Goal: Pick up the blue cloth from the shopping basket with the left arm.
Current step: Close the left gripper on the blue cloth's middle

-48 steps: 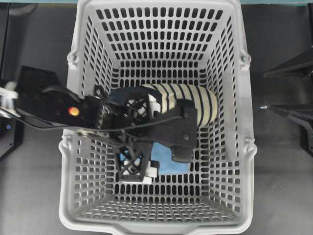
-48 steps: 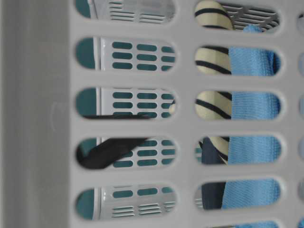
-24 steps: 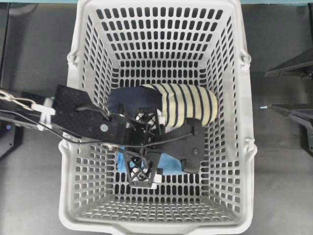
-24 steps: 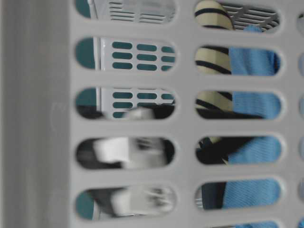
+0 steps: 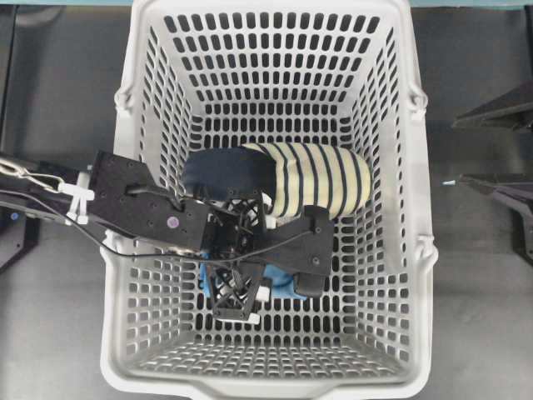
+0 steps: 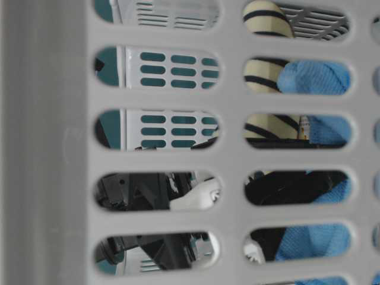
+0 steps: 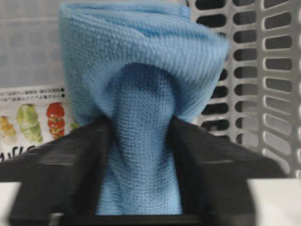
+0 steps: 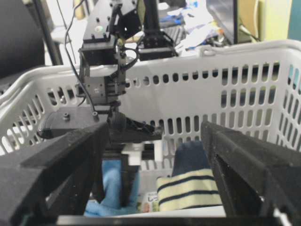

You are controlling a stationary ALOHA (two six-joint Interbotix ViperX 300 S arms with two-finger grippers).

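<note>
The light-grey shopping basket [image 5: 125,250] fills the overhead view. The blue cloth [image 5: 286,288] lies on its floor, in front of the striped slipper [image 5: 316,179], mostly under my left arm. My left gripper [image 5: 258,273] reaches down into the basket. In the left wrist view this gripper [image 7: 141,160] is shut on a pinched-up fold of the cloth [image 7: 141,61]. The cloth also shows bunched in the table-level view [image 6: 314,77] and the right wrist view [image 8: 110,186]. My right gripper [image 5: 456,154] is open and empty outside the basket, to the right.
The navy-toed cream slipper [image 8: 188,190] lies right next to the cloth. A printed sheet with fruit pictures [image 7: 28,117] lies on the basket floor. The basket's slotted walls [image 7: 273,70] stand close round the left gripper. The dark table [image 5: 483,317] surrounds the basket.
My left gripper has gone down onto the blue cloth and its fingers have closed on it. The cloth is now bunched upward. The right arm has not moved.
</note>
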